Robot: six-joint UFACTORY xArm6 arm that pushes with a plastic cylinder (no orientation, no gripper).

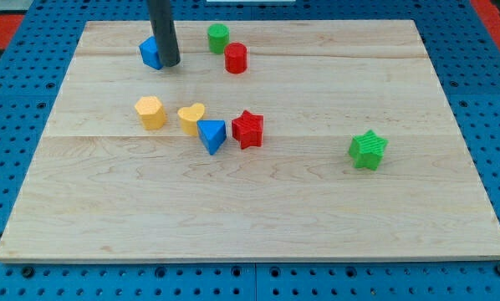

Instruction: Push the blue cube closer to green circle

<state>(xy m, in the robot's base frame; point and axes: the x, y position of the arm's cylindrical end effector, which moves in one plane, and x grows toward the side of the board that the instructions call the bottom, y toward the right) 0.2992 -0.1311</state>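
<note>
From the camera view, my tip (169,63) rests on the wooden board (317,209) near the view's top, touching the right side of the blue cube (150,53); being a bare rod, it grips nothing. The green circle (218,37) stands to the view's right of the cube, apart from it, with the red cylinder (236,58) just beside it

My tip (168,63) touches the blue cube (150,53) at its 3 o'clock, in the open gap before the green circle (218,38); the red cylinder (236,58) crowds that circle's 5 o'clock.
</note>
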